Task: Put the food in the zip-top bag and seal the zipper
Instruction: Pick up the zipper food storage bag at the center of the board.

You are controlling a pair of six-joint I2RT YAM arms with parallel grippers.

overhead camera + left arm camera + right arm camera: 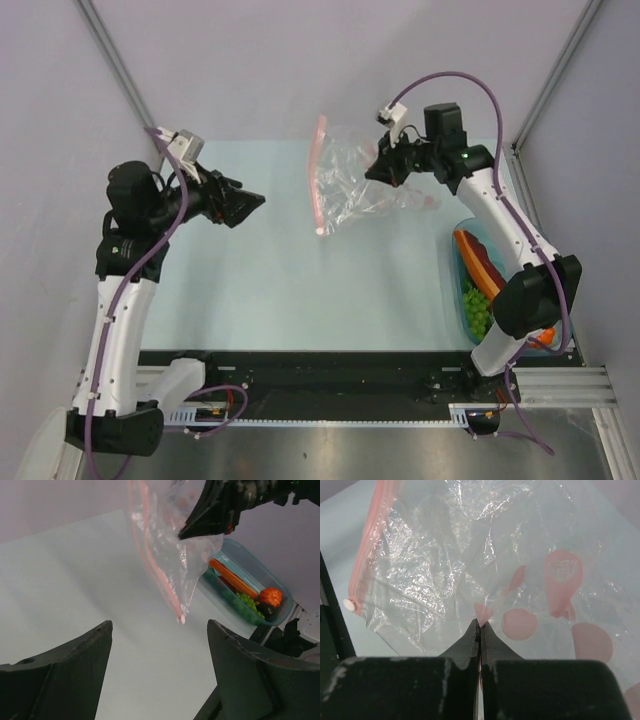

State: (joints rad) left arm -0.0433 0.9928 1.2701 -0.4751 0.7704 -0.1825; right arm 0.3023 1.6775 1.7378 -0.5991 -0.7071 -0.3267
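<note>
The clear zip-top bag (pixel 352 185) hangs above the far middle of the table, its pink-red zipper strip (pixel 319 178) on its left edge. My right gripper (pixel 378 170) is shut on the bag's plastic (pixel 480 621) and holds it up. The bag (pixel 165 545) and its zipper (pixel 155 565) also show in the left wrist view. My left gripper (pixel 255 203) is open and empty, left of the bag, pointing at it. The food lies in a teal bowl (pixel 462 232) at the right: long dark red food, green grapes (pixel 478 308), carrot (pixel 232 577), orange-red fruit (pixel 270 596), dark ball (pixel 267 609).
The teal bowl (pixel 265 575) stands by the table's right edge, partly under my right arm. Grey walls close in the back and sides. A black rail (pixel 330 365) runs along the near edge.
</note>
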